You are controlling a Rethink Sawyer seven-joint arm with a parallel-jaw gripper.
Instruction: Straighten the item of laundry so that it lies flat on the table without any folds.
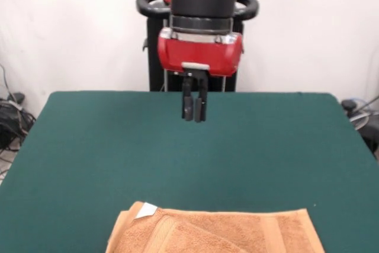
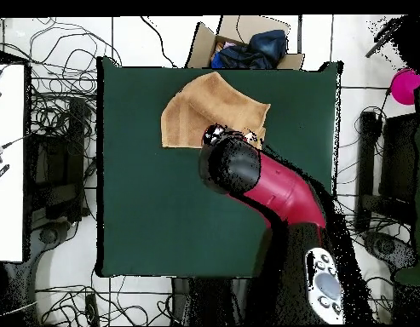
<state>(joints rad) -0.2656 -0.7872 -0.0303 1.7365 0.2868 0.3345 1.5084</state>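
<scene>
Folded over itself, 1 orange towel (image 1: 216, 232) lies at the green table's (image 1: 89, 146) near edge. Above mid-table hangs the gripper (image 1: 194, 109), fingers nearly together, holding nothing. Next, apparently: reach down, catch the folded-over layer, draw it flat.

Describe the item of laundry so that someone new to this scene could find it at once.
Start from the dark green table; at its edge farthest from the robot lies an orange-tan terry towel. It is the only cloth on the table, partly folded over, with a small white tag.
</scene>
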